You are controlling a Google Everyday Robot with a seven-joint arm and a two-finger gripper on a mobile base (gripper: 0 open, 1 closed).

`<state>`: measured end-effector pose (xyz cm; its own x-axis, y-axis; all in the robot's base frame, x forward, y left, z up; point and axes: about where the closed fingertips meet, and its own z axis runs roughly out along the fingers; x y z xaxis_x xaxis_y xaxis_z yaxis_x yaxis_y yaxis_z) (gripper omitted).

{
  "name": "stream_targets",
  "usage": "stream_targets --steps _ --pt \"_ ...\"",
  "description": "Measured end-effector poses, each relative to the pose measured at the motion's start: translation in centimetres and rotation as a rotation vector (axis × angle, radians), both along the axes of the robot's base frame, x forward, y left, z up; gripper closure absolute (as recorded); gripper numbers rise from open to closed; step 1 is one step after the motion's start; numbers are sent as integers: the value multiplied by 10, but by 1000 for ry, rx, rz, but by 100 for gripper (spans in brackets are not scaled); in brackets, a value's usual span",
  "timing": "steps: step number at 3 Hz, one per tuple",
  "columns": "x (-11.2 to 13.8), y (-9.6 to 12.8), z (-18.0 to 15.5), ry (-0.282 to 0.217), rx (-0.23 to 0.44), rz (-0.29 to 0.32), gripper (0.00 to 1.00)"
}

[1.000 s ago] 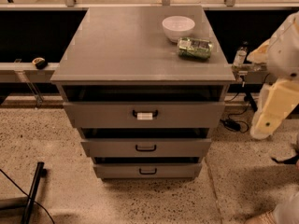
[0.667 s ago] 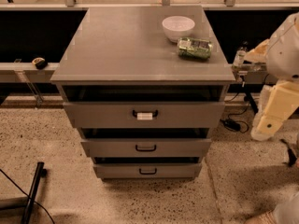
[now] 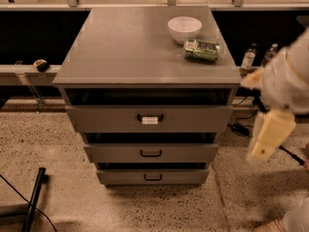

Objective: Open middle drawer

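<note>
The grey cabinet point(image 3: 145, 47) stands in the middle of the camera view with three drawers. The middle drawer point(image 3: 193, 153) is wide and shallow, with a small black loop handle point(image 3: 151, 152); its front sits a little behind the top drawer's front. The top drawer point(image 3: 96, 119) carries a white tag on its handle. The lowest drawer point(image 3: 120, 177) sits below. My gripper point(image 3: 268, 135) is the blurred cream part hanging at the right of the cabinet, at about the height of the middle drawer and apart from it.
A white bowl point(image 3: 184, 28) and a green packet point(image 3: 201, 50) lie on the cabinet top at the back right. Two bottles point(image 3: 248, 58) stand behind on the right. Cables point(image 3: 239, 128) lie on the floor to the right. A black pole point(image 3: 34, 199) lies at lower left.
My arm's cream part has moved down and a little to the left, towards the cabinet's right side. The drawers have not moved.
</note>
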<state>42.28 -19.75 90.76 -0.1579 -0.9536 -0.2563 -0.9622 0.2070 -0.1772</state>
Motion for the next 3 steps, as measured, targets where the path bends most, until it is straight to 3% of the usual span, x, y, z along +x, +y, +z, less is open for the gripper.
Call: stream_targets --steps 1,2,3 --pt "-12 10 -83 42 94 16 0" --pt "-18 9 -108 -1 237 68 0" --pt "-7 17 -117 -12 232 112 0"
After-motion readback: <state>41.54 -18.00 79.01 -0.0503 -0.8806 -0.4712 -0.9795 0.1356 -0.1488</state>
